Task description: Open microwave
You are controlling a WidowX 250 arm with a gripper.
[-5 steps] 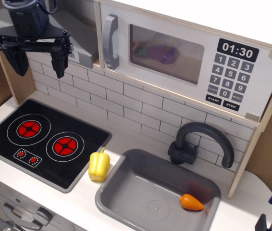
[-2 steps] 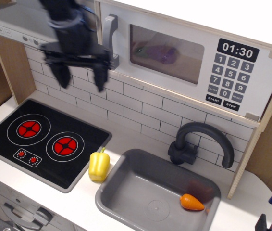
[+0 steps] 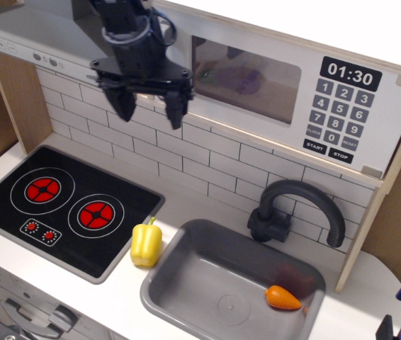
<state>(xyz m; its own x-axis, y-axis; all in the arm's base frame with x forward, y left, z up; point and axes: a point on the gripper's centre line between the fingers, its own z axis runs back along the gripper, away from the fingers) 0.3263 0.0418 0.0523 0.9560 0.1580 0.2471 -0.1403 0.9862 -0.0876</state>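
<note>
Claw hovering in front of the closed microwave's left edge

Nearest, on the white table (image 3: 186, 205), a grey sink (image 3: 232, 287) holds an orange carrot (image 3: 283, 298), with a yellow bell pepper (image 3: 146, 243) just beside its left rim and a black hob (image 3: 66, 209) with red rings further left. Behind the sink stands a dark faucet (image 3: 300, 209) against the white tiled wall. Above, the claw (image 3: 148, 108) hangs with its two dark fingers spread wide apart, gripping nothing, in front of the left end of the microwave (image 3: 285, 85), hiding where the handle would be. The microwave's white door sits shut; its keypad (image 3: 342, 106) reads 01:30. The grey range hood (image 3: 37, 35) is to the left.
</note>
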